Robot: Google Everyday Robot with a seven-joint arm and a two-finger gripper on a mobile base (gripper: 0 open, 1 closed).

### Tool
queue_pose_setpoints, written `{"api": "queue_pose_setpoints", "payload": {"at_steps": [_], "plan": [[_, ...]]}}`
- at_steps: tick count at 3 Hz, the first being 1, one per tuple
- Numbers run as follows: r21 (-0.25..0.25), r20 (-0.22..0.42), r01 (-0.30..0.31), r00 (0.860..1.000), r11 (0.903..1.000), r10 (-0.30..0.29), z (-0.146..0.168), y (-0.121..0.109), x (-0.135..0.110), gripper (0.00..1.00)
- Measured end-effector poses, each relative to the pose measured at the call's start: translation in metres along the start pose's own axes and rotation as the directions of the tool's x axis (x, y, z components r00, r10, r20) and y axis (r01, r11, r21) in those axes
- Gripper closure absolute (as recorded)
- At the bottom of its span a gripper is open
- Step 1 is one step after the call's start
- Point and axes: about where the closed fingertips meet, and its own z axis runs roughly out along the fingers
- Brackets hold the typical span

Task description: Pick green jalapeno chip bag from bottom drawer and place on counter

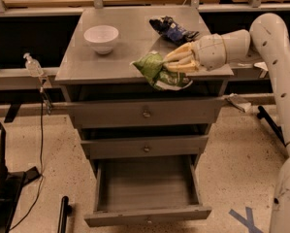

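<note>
My gripper (171, 62) is shut on the green jalapeno chip bag (156, 72) and holds it at the front right edge of the counter (130, 47). The bag hangs partly over the counter's front edge, tilted. My arm reaches in from the right. The bottom drawer (147, 191) stands pulled open below, and its inside looks empty.
A white bowl (101, 37) sits at the counter's back left. A dark blue and black snack bag (172, 29) lies at the back right. The two upper drawers (145, 113) are shut. A spray bottle (32, 64) stands on a ledge at the left.
</note>
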Motion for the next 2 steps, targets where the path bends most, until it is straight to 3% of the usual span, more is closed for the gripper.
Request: {"api": "queue_pose_setpoints", "payload": {"at_steps": [2], "plan": [[0.122, -0.045, -0.030, 0.998, 0.9921, 0.036, 0.011, -0.065, -0.011, 1.00]]}}
